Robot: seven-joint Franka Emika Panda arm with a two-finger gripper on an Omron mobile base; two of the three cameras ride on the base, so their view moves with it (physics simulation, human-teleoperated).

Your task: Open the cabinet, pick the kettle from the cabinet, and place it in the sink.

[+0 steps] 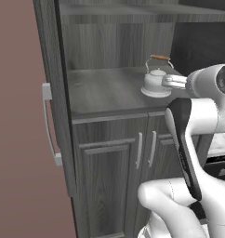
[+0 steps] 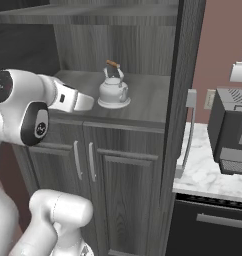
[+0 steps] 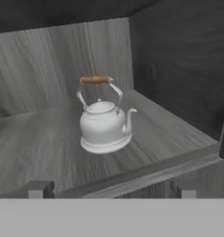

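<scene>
The cabinet (image 1: 105, 90) stands open, its left door (image 1: 51, 60) and right door (image 2: 185, 75) swung out toward me. On the shelf inside sits the kettle (image 1: 156, 81) (image 2: 114, 91) (image 3: 104, 122), upright, white-silver, with a wooden bar on its arched handle and its spout to the right in the hand view. My gripper (image 3: 111, 190) is open at the shelf's front edge, fingertips (image 3: 37, 190) wide apart, a short way in front of the kettle and not touching it. The hand (image 2: 78, 101) reaches in from the kettle's near side. The sink is out of view.
Below the shelf are shorter dark doors with small handles (image 1: 146, 148) (image 2: 83, 160). The left door's long silver handle (image 1: 49, 125) juts out beside a pink wall. Right of the cabinet a marble counter (image 2: 205, 175) carries a dark appliance (image 2: 230, 130).
</scene>
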